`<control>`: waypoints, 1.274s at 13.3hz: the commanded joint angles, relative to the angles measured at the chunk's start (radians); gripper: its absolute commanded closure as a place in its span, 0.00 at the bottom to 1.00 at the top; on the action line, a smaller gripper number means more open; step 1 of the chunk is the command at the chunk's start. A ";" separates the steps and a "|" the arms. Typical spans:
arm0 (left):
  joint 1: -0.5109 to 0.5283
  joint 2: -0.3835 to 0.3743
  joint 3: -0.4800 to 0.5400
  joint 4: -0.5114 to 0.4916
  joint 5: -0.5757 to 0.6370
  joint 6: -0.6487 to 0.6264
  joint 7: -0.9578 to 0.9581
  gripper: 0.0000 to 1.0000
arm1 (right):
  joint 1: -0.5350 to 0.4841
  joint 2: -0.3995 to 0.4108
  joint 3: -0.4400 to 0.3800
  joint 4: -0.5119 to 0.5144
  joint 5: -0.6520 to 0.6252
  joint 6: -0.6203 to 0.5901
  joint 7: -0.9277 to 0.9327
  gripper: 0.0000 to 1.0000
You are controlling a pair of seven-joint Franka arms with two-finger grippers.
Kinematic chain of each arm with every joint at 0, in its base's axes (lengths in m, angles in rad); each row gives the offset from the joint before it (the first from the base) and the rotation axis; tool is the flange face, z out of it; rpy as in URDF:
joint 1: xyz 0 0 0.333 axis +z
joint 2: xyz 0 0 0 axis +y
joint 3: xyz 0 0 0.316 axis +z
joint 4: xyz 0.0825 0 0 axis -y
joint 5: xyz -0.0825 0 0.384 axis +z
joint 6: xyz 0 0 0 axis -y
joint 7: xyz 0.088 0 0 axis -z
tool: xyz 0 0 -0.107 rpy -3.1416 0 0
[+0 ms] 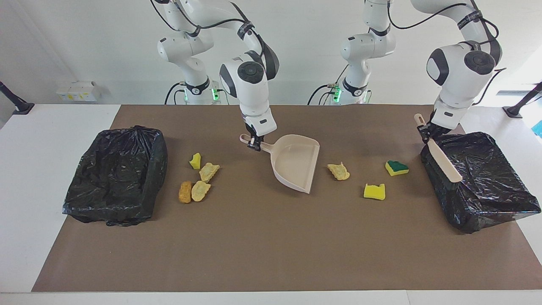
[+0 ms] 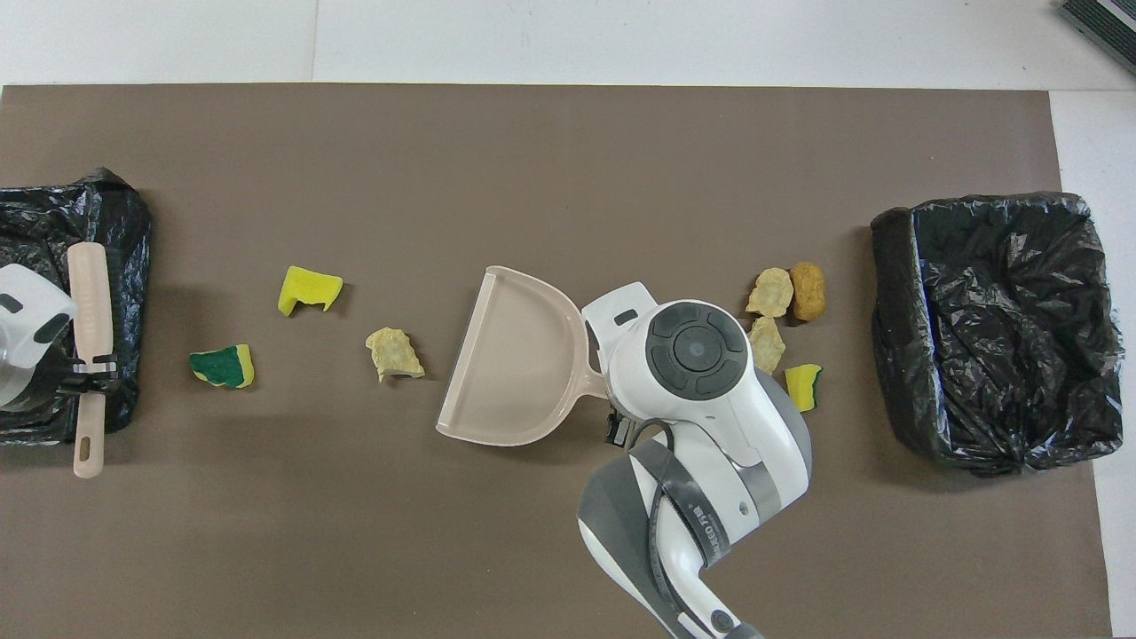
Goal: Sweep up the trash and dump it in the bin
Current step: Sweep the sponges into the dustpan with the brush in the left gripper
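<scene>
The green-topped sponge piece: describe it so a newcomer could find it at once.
Start at the black-lined bin at the left arm's end of the table, where the left gripper holds the brush. Beside that bin lies the sponge piece: the only scrap with a dark green top.

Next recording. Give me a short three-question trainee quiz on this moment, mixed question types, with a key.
1. True or false: the right gripper is shut on the handle of the dustpan.
2. How many trash scraps lie on the mat? A) five B) seven C) nine
3. Fill in: the left gripper holds the brush over a black-lined ____.
Key: 1 true; 2 B; 3 bin.
</scene>
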 commanded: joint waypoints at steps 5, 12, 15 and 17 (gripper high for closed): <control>-0.089 -0.009 -0.025 -0.220 -0.035 0.218 0.001 1.00 | 0.049 0.092 0.002 0.040 0.083 0.023 0.035 1.00; -0.328 0.057 -0.026 -0.197 -0.243 0.328 0.005 1.00 | 0.060 0.122 0.003 0.094 0.083 -0.002 0.044 1.00; -0.480 0.043 -0.026 -0.198 -0.246 0.299 0.001 1.00 | 0.060 0.123 0.003 0.096 0.085 -0.002 0.050 1.00; -0.560 0.031 -0.026 -0.197 -0.274 0.264 -0.008 1.00 | 0.060 0.125 0.003 0.096 0.085 -0.002 0.052 1.00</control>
